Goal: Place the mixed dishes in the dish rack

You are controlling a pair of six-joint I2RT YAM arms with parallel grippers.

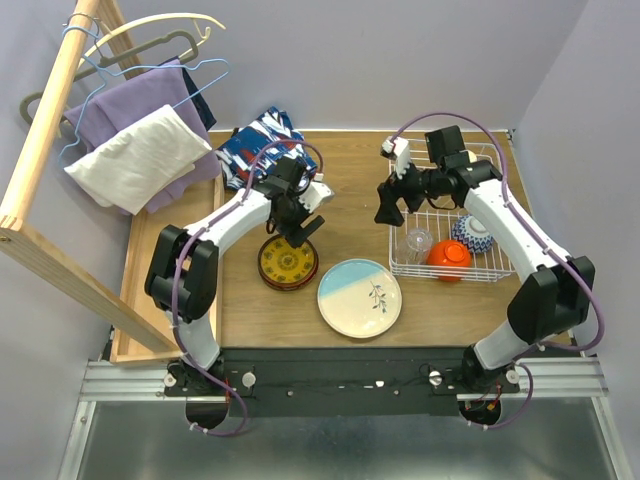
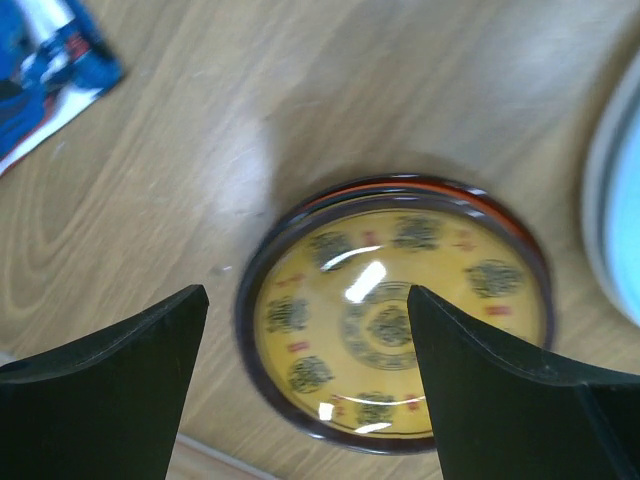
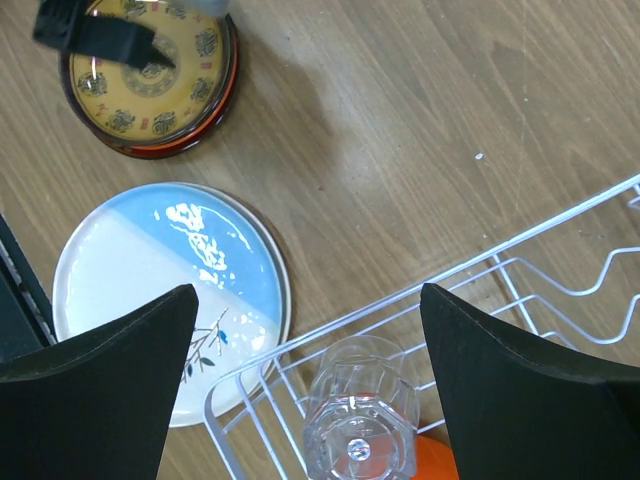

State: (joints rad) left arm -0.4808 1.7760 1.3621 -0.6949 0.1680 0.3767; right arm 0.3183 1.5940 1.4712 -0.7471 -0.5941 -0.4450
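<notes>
My left end effector (image 2: 305, 300) hangs spread wide above the round dark red-and-yellow patterned plate (image 2: 350, 320) on the wooden surface (image 2: 300, 100); apparently not touching, view blurred.

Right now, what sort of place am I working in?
Likely a staged household-chore test bench, not a real kitchen: a wooden table with a white dish rack, beside clothes and hangers on a wooden rail, all inside plain walls.
</notes>
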